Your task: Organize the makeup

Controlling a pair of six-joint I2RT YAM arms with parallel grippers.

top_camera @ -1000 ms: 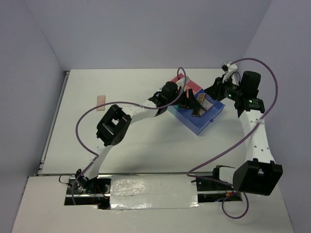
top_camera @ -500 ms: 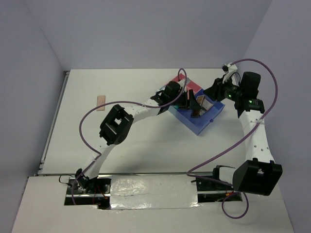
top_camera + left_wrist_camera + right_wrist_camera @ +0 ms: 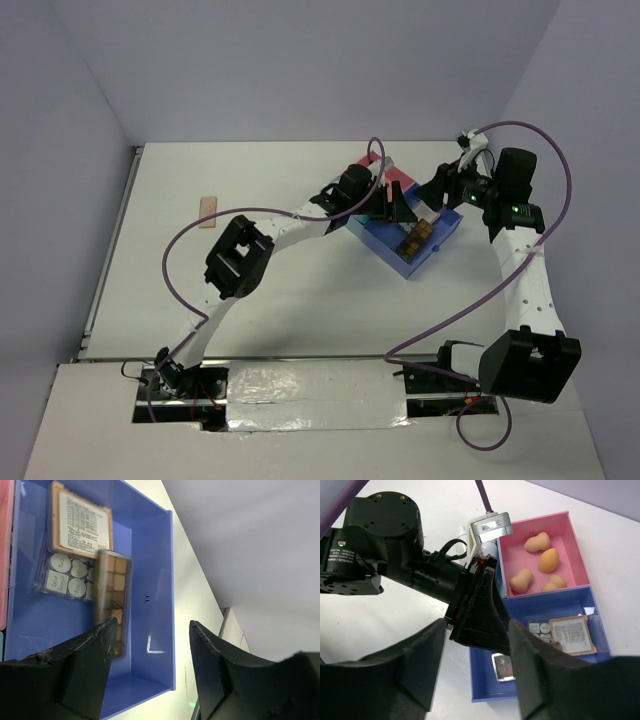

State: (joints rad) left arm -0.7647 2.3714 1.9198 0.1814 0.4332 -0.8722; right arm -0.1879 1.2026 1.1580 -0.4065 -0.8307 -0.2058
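My left gripper [image 3: 398, 212] hangs open and empty over the blue compartment of the pink-and-blue tray [image 3: 440, 245]. In the left wrist view its jaws [image 3: 152, 625] stand wide apart above a brown palette [image 3: 112, 600], which lies against a clear round-pan palette [image 3: 62, 575] and a tan label-backed palette [image 3: 80, 522]. The brown palette also shows from above [image 3: 413, 240]. My right gripper [image 3: 440, 190] is open and empty beside the tray's far side. Its wrist view shows several tan sponges [image 3: 548, 560] in the pink compartment and a grey palette [image 3: 502, 666] in the blue one. The bottle and tube are partly hidden behind my left gripper.
A peach palette [image 3: 208, 210] lies alone on the white table at the far left. The left arm's wrist [image 3: 435, 575] fills the space between my right gripper's fingers [image 3: 415, 665] in that view. Purple cables loop over both arms.
My left gripper held the brown palette upright over the blue compartment; it has let go, and the palette now lies in the compartment. The gripper has shifted slightly back.
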